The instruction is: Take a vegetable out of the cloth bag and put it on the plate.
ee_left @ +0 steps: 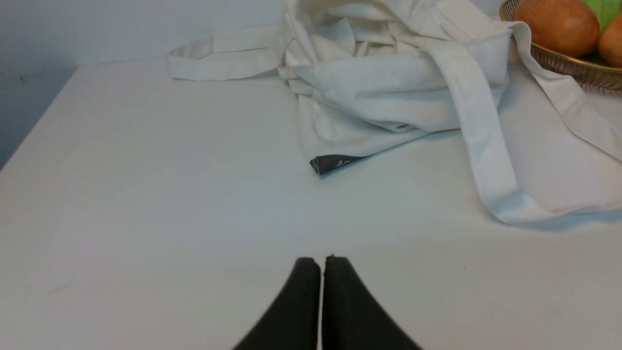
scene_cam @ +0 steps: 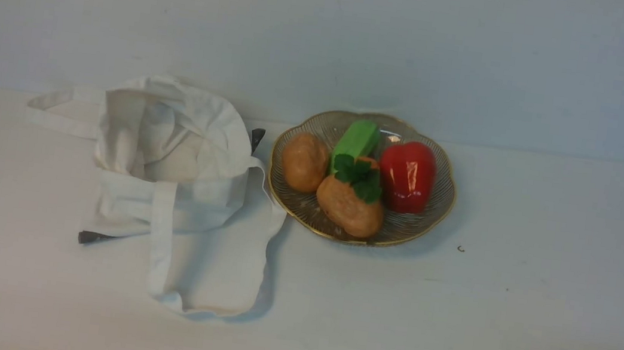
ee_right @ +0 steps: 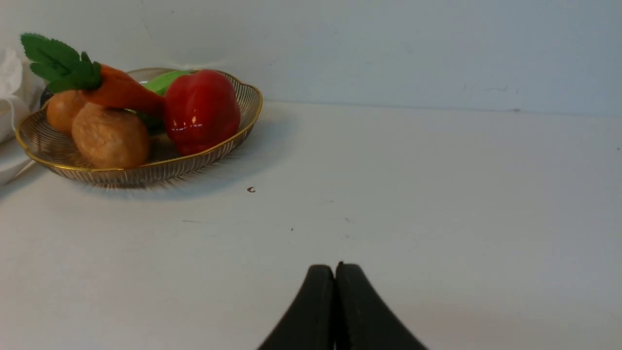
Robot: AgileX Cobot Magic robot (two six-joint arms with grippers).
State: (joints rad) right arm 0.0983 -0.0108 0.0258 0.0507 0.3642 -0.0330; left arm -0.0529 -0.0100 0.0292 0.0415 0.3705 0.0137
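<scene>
Both the left gripper (ee_left: 321, 265) and right gripper (ee_right: 335, 272) are clenched empty, well apart from the cloth bag (scene_cam: 181, 164) and plate (scene_cam: 441, 207).

Matt cloth bag (scene_cam: 178, 181); glossy pepper (scene_cam: 406, 175); ribbed, perhaps glass plate (scene_cam: 440, 207)

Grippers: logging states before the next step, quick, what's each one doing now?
Left tool: closed, holding nothing, above bare table.
Right tool: closed, holding nothing.

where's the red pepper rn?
In the front view the red bell pepper sits on the right side of the gold-rimmed plate, right of centre on the table, beside the carrot and the green vegetable.
</scene>
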